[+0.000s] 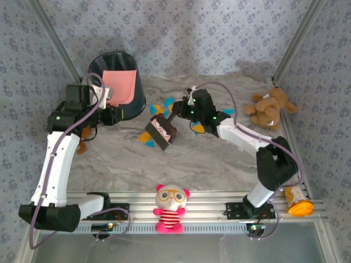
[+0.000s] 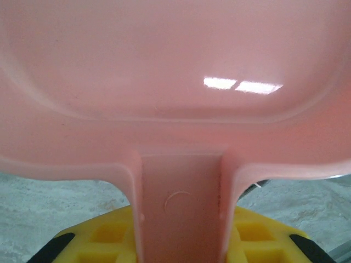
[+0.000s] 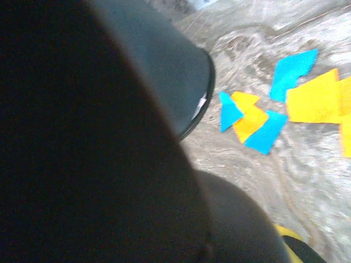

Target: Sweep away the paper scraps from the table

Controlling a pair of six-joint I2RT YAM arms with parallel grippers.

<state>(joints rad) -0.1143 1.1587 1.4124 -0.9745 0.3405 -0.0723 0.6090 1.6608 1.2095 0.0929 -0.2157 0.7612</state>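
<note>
The pink dustpan (image 1: 120,83) is tilted over the mouth of the dark bin (image 1: 137,101). My left gripper (image 1: 108,112) is shut on its handle (image 2: 181,208), which runs between the yellow fingers (image 2: 104,238). My right gripper (image 1: 175,114) is shut on a dark brush with a printed face (image 1: 160,131), whose head is held above the table (image 1: 219,159) just right of the bin. Orange-yellow and teal paper scraps (image 1: 160,107) lie around the brush, more of them under the right arm (image 1: 198,127). In the right wrist view the brush (image 3: 109,164) blocks most of the scene, with paper scraps (image 3: 252,119) beyond the bin's rim (image 3: 204,82).
A brown teddy bear (image 1: 270,107) lies at the table's right side. A pink doll in a striped shirt (image 1: 170,209) sits on the front rail. An orange-lidded container (image 1: 299,200) lies by the right arm's base. Patterned walls close in the back and both sides.
</note>
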